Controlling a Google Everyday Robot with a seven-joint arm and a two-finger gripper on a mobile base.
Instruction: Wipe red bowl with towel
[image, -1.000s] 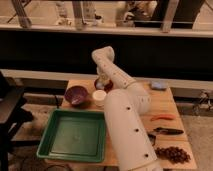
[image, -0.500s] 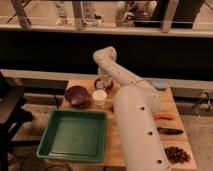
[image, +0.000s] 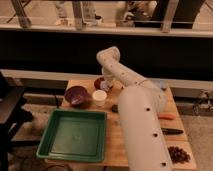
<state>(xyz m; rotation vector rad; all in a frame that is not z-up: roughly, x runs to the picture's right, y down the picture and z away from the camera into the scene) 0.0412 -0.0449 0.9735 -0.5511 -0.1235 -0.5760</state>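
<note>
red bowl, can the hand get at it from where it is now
Probably yes: the hand hangs right at the red bowl; the white cup sits nearer the camera, not between them.

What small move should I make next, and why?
Probably ease the gripper slightly down into the red bowl. It hangs at the bowl's right edge, behind the white cup, and whether it touches the bowl cannot be confirmed.
</note>
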